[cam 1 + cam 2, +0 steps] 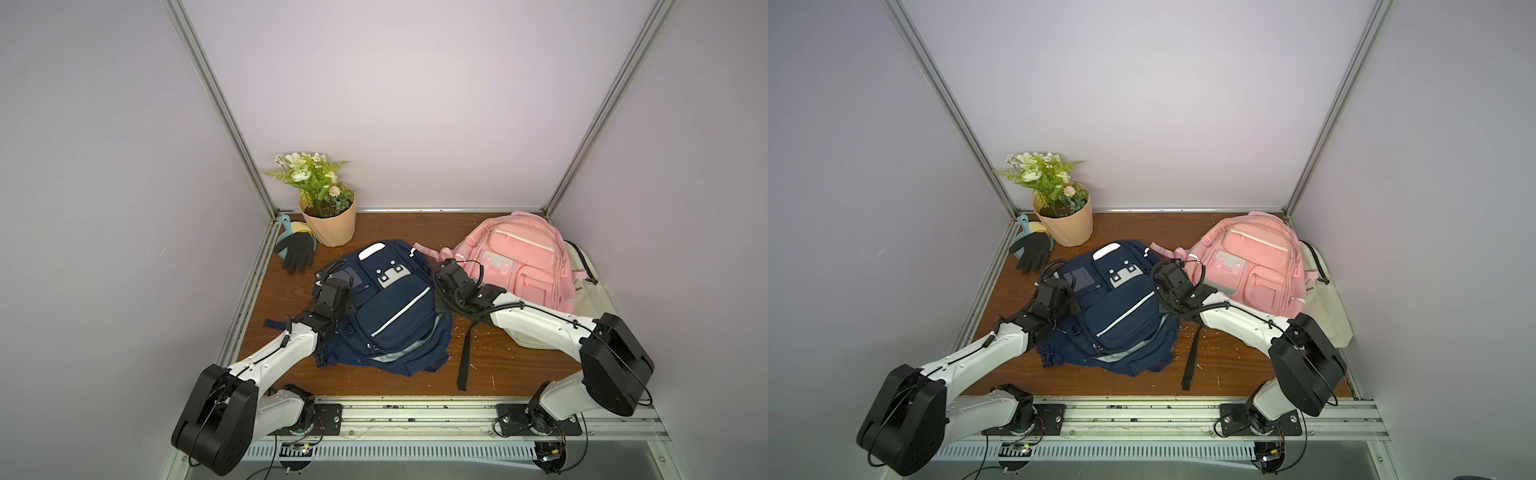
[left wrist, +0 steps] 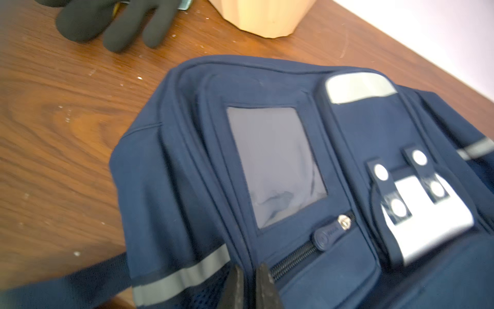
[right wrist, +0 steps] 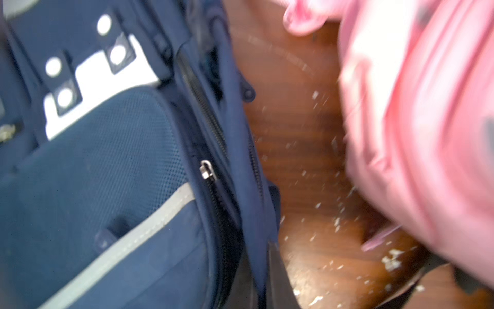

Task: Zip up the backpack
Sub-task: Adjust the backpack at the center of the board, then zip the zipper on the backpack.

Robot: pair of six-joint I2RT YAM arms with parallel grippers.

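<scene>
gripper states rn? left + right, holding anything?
Left gripper: closed, pinching a fabric fold of the navy backpack.
Right gripper: closed, pinching the navy backpack's side edge fabric.

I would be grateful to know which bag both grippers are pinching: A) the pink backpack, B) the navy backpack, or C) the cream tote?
B: the wrist views show the left gripper and right gripper each shut on fabric of the navy backpack.
</scene>
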